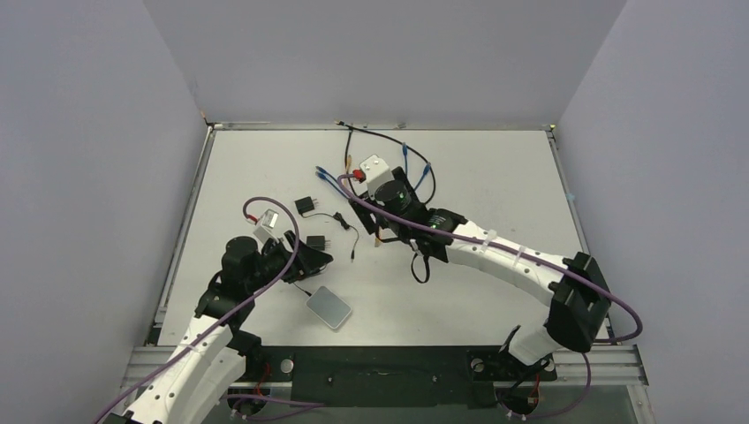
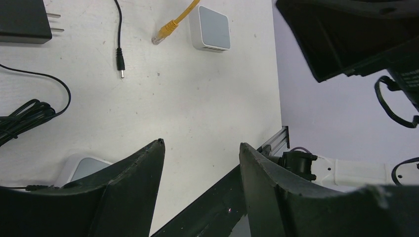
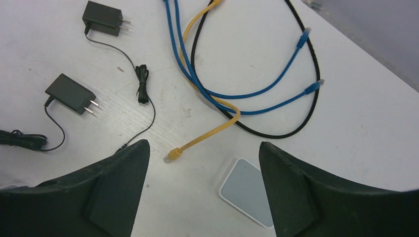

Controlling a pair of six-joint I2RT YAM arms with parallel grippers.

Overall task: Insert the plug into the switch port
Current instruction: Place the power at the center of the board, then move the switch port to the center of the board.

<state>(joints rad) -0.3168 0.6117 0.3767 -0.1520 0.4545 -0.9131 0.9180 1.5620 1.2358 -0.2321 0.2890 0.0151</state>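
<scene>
The plug [image 3: 173, 154], a yellow connector on a yellow cable, lies loose on the table, also seen in the left wrist view [image 2: 158, 39]. Just right of it and not touching it lies a flat white box with a grey face [image 3: 244, 190], whose narrow edge carries the switch port [image 2: 212, 48]. My right gripper [image 3: 203, 143] hangs open above both with nothing between its fingers. In the top view it [image 1: 382, 228] covers that box. My left gripper [image 2: 201, 143] is open and empty near the table's front edge [image 1: 320, 259].
A second white box [image 1: 329, 307] lies by my left gripper [image 2: 86, 167]. Two black power adapters [image 3: 104, 17] [image 3: 69, 94] with thin cords lie to the left. Blue cables [image 3: 257, 91] and a black cable [image 3: 301, 113] loop behind the plug.
</scene>
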